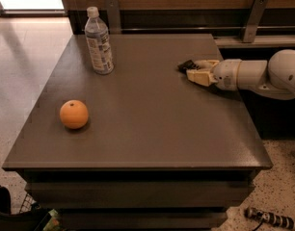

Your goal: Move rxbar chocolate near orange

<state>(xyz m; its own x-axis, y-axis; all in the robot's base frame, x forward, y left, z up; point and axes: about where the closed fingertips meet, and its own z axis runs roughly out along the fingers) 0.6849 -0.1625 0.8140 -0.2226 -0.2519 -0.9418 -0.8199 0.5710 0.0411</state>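
Note:
The rxbar chocolate point(186, 65) is a small black bar at the right rear of the dark table point(147, 143), only partly visible at my fingertips. My gripper point(190, 70) reaches in from the right, low over the table, and its tan fingers point(200, 77) are closed around the bar's near end. The orange point(73, 114) sits alone near the table's front left, far from the gripper and the bar.
A clear water bottle point(99, 41) with a white cap stands upright at the back left. A wooden wall with metal brackets point(253, 18) runs behind the table. The floor lies beyond the table's left and front edges.

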